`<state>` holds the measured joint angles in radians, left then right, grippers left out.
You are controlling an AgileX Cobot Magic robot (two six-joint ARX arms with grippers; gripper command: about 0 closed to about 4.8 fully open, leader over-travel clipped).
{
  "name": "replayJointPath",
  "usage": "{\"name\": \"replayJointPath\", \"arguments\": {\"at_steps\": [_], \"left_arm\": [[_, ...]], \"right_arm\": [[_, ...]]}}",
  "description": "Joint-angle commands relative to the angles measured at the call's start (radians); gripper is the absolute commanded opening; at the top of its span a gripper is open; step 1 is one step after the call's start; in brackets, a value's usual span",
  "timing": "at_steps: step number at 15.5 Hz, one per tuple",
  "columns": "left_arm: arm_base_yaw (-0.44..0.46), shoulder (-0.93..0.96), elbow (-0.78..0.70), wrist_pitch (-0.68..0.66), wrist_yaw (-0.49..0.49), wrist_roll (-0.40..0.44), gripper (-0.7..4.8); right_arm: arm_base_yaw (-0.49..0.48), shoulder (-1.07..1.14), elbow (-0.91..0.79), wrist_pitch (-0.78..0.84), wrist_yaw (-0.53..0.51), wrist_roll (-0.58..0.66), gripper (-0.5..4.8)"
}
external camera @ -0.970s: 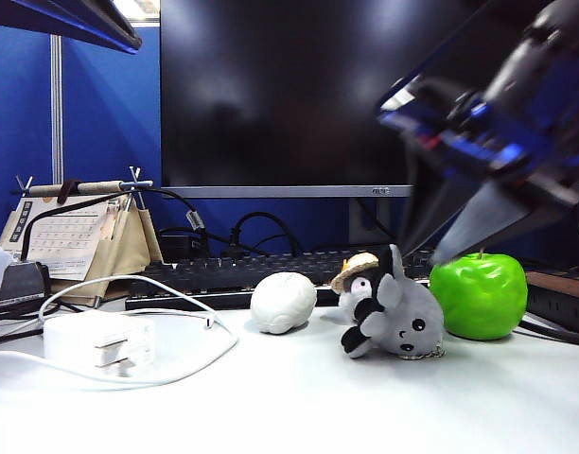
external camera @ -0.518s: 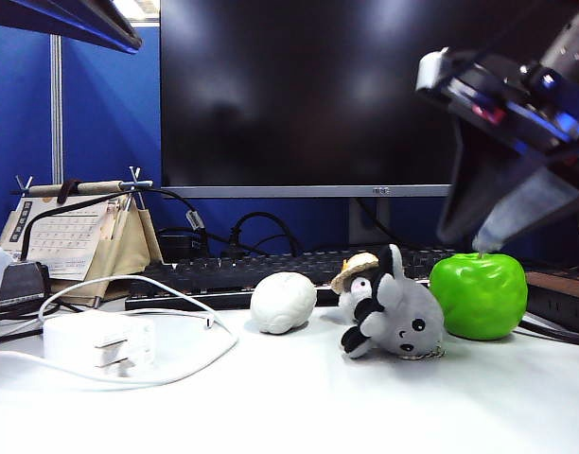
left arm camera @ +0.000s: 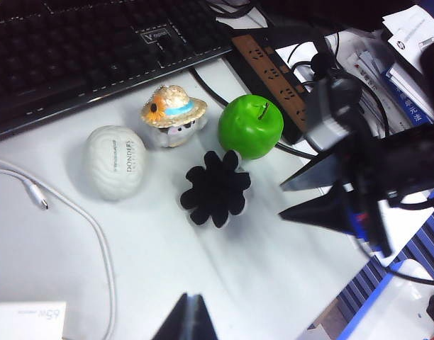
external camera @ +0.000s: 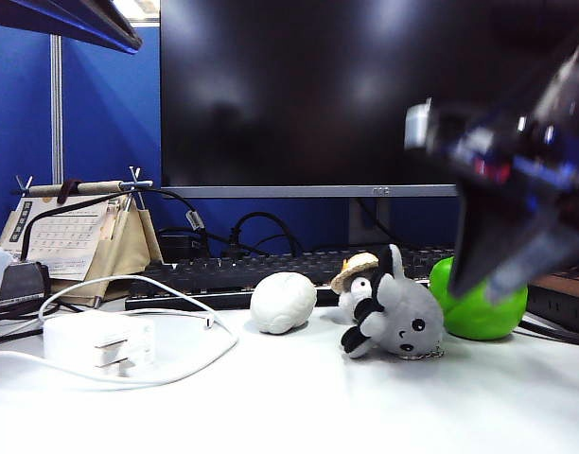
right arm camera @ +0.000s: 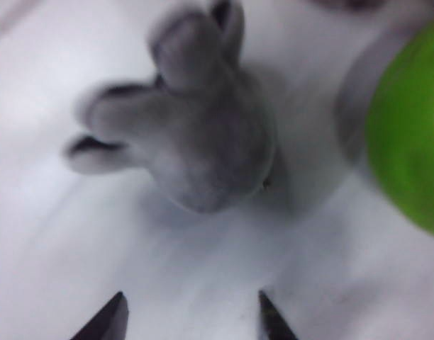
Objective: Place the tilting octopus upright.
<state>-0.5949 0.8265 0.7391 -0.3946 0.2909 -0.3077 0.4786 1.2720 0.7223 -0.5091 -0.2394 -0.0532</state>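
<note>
**Right end effector spread beside the tipped octopus**

The right end effector (right arm camera: 191, 319) hangs with its two fingertips apart and grasping nothing, low beside the octopus (right arm camera: 196, 138); in the exterior view it (external camera: 483, 284) is blurred, in front of the green apple (external camera: 479, 303). The octopus (external camera: 398, 317) lies tipped on the white counter (external camera: 289, 397), its face turned sideways and its black tentacle undersides showing toward the left wrist camera (left arm camera: 217, 188). A small straw-hatted penguin plush (left arm camera: 173, 117) stands just behind it, touching or nearly so. The apple sits just beside the octopus, and a white egg-shaped lump (external camera: 283, 303) lies on the other side. A keyboard (external camera: 233, 274) runs behind them. The left end effector (left arm camera: 188, 322) shows only dark tips pressed together, well apart from the toys.
</note>
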Motion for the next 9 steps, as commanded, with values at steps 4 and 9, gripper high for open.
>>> {"name": "replayJointPath", "arguments": {"at_steps": [4,9], "left_arm": [[0.001,0.0,0.005,0.008,0.001,0.002,-0.02],[0.001,0.0,0.005,0.008,0.001,0.001,-0.02]], "right_arm": [[0.003,0.064,0.003,0.093,-0.049,-0.003,2.33],[0.003,0.134,0.003,0.189,-0.052,0.0,2.29]]}}
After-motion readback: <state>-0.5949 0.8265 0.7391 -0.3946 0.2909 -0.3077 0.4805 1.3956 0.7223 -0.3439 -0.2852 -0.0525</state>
